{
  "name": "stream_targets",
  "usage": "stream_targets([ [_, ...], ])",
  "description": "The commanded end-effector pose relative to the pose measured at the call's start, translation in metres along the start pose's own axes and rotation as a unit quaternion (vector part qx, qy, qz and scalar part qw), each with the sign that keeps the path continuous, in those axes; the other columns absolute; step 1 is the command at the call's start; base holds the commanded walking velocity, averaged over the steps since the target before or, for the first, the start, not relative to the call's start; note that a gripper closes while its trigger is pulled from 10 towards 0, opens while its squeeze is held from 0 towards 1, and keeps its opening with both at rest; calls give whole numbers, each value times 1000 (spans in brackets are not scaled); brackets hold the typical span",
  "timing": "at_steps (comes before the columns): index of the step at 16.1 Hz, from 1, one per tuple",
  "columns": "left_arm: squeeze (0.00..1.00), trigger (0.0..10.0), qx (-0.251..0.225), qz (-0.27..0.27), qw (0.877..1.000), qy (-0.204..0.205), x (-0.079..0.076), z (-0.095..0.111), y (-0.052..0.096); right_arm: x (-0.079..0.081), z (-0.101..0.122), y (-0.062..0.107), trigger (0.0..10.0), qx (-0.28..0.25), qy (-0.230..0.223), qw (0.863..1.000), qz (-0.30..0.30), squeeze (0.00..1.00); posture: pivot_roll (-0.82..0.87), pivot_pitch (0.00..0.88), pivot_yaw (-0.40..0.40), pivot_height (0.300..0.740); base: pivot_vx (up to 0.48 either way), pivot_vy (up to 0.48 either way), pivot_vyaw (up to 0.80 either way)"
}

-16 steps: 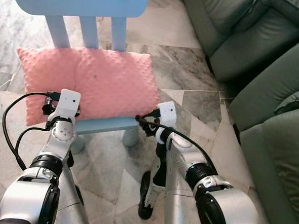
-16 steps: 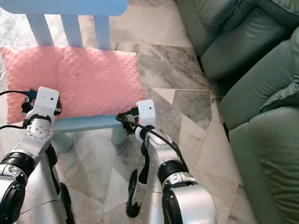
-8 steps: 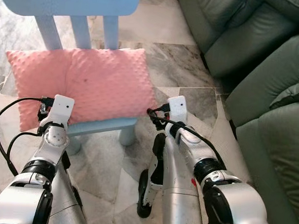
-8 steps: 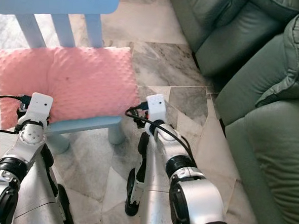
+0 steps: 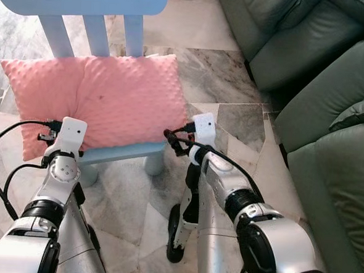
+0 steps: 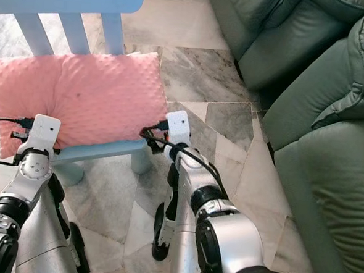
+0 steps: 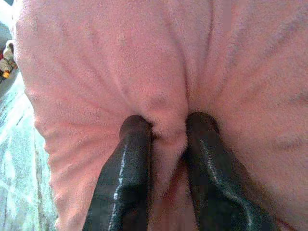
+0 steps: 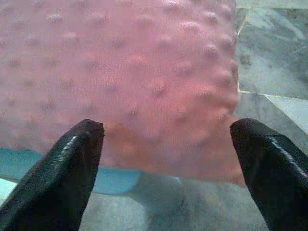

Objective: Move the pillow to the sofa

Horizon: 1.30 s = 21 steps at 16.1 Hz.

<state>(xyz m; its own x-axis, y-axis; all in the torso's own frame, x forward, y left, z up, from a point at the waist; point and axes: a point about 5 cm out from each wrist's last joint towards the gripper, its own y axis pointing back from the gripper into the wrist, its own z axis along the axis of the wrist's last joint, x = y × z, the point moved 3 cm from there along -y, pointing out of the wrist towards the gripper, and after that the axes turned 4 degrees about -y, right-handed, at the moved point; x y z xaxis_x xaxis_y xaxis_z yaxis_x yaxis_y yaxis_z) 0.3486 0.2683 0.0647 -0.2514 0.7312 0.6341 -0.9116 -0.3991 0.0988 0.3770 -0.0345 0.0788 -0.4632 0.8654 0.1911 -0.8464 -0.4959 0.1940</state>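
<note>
Two end effectors at the front edge of a pale blue chair (image 5: 122,152). Pink dimpled pillow (image 5: 97,100) lying flat across the chair seat, overhanging the seat at both side edges, back edge against the chair's slats. Left end effector (image 7: 167,129) clenched on a fold of the pillow near the pillow's front left corner, black fingers (image 7: 126,163) pressed into the pink fabric with a pinch of it between them. Right end effector (image 8: 166,132) released, fingers spread wide, poised just before the pillow's front right corner, not touching it as far as can be seen. Green leather sofa (image 5: 333,90) off to the right, well apart from the chair, grey marble floor (image 5: 234,84) between. No brand, label or writing legible on pillow, chair or sofa.
</note>
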Motion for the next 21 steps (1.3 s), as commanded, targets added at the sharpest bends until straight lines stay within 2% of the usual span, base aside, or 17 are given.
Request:
stream_targets([
  [1, 0, 4510, 72, -22, 997, -25, -11, -39, 15, -3, -10, 4, 10000, 13, -12, 1000, -5, 961, 72, 378, -225, 477, 0, 0, 0],
  [2, 0, 9647, 73, -20, 997, -27, -10, -40, 15, -5, -14, 5, 10000, 20, -14, 1000, -9, 886, 75, 377, -227, 477, 0, 0, 0],
  [3, 0, 10000, 74, -21, 997, -27, -11, -40, 16, -7, -17, 7, 10000, 20, -18, 1000, -13, 843, 77, 376, -227, 467, 0, 0, 0],
  [4, 0, 10000, 77, -21, 996, -28, -10, -42, 16, -7, -18, 8, 10000, 20, -18, 1000, -12, 286, 79, 375, -227, 452, 0, 0, 0],
  [5, 0, 10000, 78, -20, 996, -28, -9, -42, 16, -7, -18, 8, 10000, 20, -16, 1000, -13, 0, 79, 375, -227, 442, 0, 0, 0],
  [8, 0, 10000, 77, -5, 997, -19, -5, -43, 16, -4, -19, 7, 10000, 27, -15, 999, -9, 0, 88, 377, -223, 442, 0, 0, 0],
  [9, 0, 10000, 70, 4, 998, 2, -3, -39, 14, 0, -15, 5, 10000, 17, -19, 1000, 4, 0, 83, 374, -224, 442, 0, 0, 0],
  [12, 0, 10000, 70, -22, 997, 25, -12, -36, 16, -1, -14, 5, 10000, 12, -15, 1000, 0, 0, 76, 372, -227, 442, 0, 0, 0],
  [16, 0, 10000, 70, -17, 997, 26, -11, -36, 16, -3, -16, 6, 10000, 15, -11, 1000, 1, 0, 77, 373, -229, 442, 0, 0, 0],
  [20, 0, 10000, 66, -16, 997, 29, -11, -35, 16, -4, -6, 4, 10000, -3, -4, 1000, 3, 0, 80, 369, -229, 442, 0, 0, 0],
  [21, 0, 4471, 63, -24, 997, 37, -13, -34, 16, -2, -4, 3, 3882, -7, -8, 1000, 8, 0, 80, 369, -229, 442, 0, 0, 0],
])
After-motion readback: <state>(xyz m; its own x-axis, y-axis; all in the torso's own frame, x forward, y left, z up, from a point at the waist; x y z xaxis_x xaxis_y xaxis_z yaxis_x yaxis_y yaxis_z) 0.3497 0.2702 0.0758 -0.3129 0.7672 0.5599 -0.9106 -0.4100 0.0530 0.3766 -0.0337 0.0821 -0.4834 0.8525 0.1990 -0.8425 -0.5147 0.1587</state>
